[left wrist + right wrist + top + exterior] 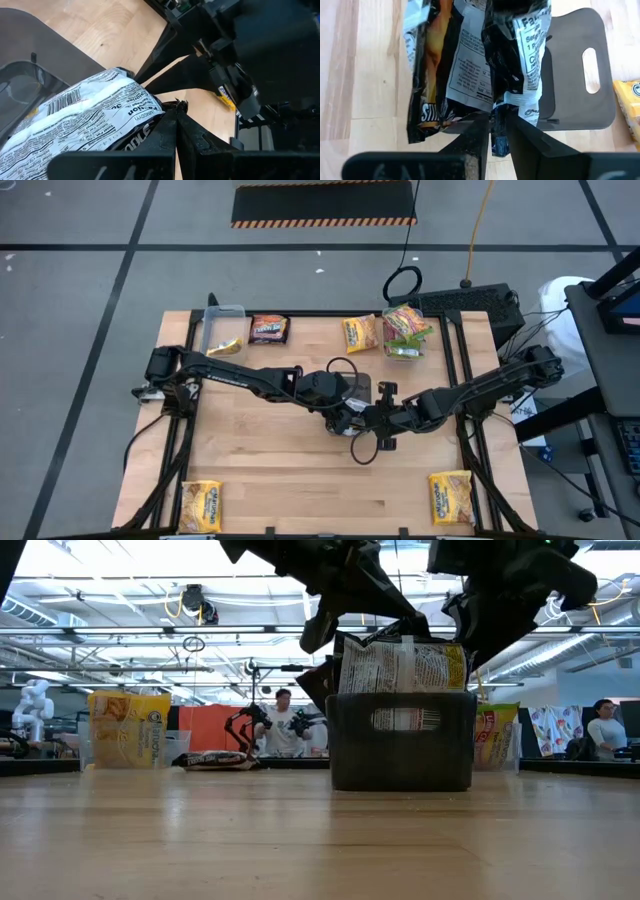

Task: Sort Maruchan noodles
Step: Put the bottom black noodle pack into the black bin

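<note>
1. Over the middle of the surface [300, 480], both end effectors meet above the dark grey tray [400, 755].
2. Left end effector [176, 112]: fingers pressed shut on a black-and-white noodle packet's [85, 120] edge.
3. Right end effector [496, 125]: fingers nearly together, pinching a dark packet [512, 65] standing in the tray.
4. Other packets (yellow ones) lie at 7 o'clock [201, 506] and 5 o'clock [450, 497]; a brown one [268, 329] lies at 11 o'clock.
</note>
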Available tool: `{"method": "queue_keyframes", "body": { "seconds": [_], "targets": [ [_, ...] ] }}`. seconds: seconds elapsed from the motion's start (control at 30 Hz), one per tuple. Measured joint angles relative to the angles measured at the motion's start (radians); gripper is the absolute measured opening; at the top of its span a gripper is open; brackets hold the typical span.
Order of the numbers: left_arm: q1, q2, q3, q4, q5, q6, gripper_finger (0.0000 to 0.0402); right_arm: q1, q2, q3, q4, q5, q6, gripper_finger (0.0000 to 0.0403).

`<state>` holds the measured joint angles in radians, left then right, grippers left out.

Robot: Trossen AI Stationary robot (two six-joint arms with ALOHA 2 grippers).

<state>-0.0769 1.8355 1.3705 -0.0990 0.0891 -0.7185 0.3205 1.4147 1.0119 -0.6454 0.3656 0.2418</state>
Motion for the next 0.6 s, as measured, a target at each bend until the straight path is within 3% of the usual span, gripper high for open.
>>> {"method": "queue_keyframes", "body": {
  "seconds": [0.27, 0.6],
  "targets": [
    [0.0, 0.001, 0.0, 0.0, 0.0, -0.001, 0.0, -0.001, 0.0, -0.075, 0.072, 0.0, 0.0, 0.0005],
    [0.0, 0.001, 0.0, 0.0, 0.016, -0.005, 0.0, -0.001, 0.0, -0.077, 0.073, -0.007, -0.002, 0.0002]
  ]
}}
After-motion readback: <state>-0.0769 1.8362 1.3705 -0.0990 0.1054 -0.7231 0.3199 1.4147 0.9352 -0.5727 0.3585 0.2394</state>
